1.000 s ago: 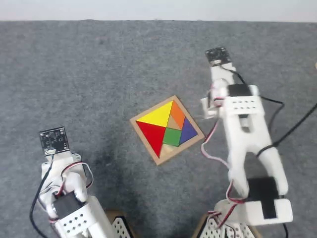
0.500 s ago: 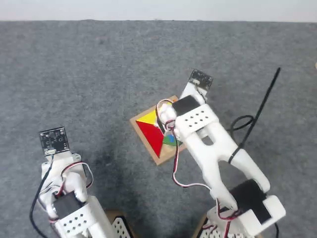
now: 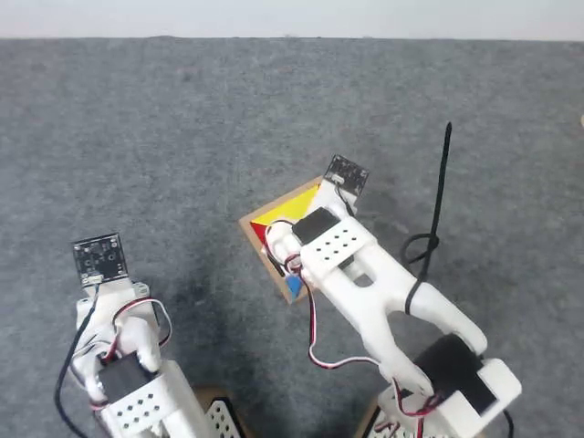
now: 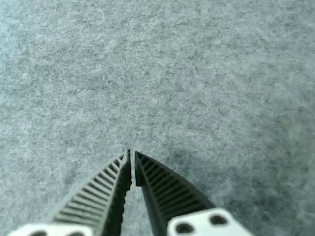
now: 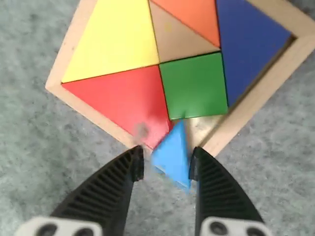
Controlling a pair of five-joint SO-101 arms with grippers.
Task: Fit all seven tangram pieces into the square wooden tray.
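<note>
- Left gripper: fingers pressed together, holding nothing, over the grey carpet, well apart from the wooden tray. This is the farther arm.
- Right gripper: above the tray's near corner, fingers narrowly parted, opening around the light-blue small triangle.
- Triangle: apex points into the tray, body overhangs the corner rim.
- Empty triangular slot: just beyond the apex, bordering the green square, beside the red triangle.
- Judged need: a short advance, then lowering.

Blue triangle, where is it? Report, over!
Left gripper shut, over carpet. Right gripper opening around blue triangle at empty corner of tray. Nothing blocking.
</note>
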